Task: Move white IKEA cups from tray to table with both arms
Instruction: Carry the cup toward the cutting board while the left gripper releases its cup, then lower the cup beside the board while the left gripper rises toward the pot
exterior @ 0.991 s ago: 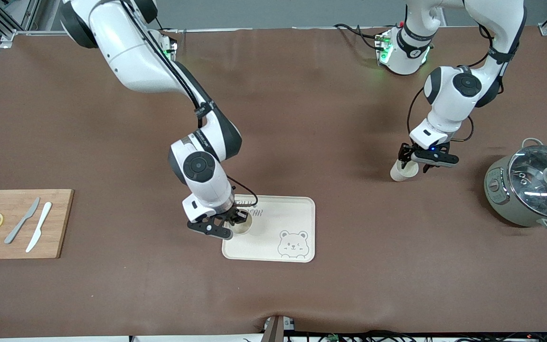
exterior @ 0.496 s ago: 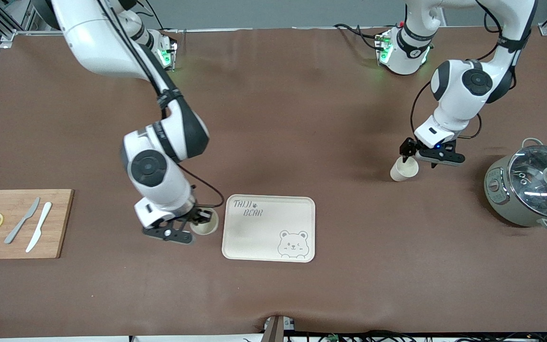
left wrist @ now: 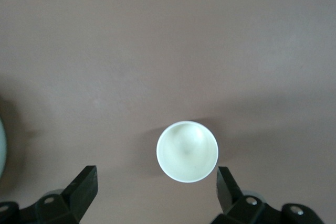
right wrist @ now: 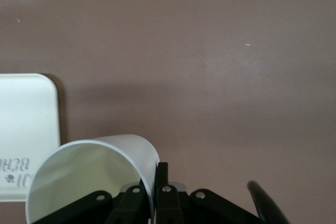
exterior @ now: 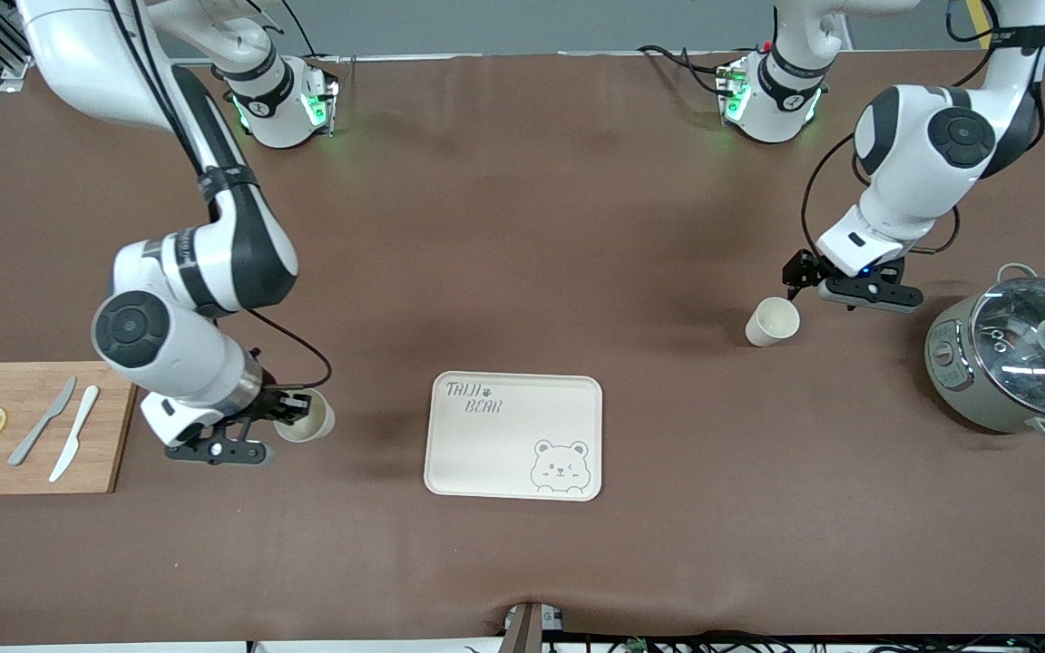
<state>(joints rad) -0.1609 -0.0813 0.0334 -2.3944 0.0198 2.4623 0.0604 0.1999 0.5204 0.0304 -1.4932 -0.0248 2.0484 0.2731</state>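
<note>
- A brown mat covers the table (exterior: 522, 227); a grey wall and metal framing show along its edge by the arm bases.
- A wooden cutting board (exterior: 37, 426) at the right arm's end carries 2 knives and 2 lemon slices; a grey lidded pot (exterior: 1017, 358) sits at the left arm's end.
- The cream tray (exterior: 513, 435) with a bear drawing lies between them, nothing on it.
- The right gripper (exterior: 282, 422) pinches the rim wall of 1 white cup (exterior: 307, 417), 1 finger inside and 1 outside, over the mat between board and tray; the cup hangs upright, mouth up.
- The second cup (exterior: 772, 321) stands upright on the mat, mouth up, near the pot.
- The left gripper (exterior: 817, 281) is rising well above it, fingers (left wrist: 84, 187) spread wide and clear of the rim.
</note>
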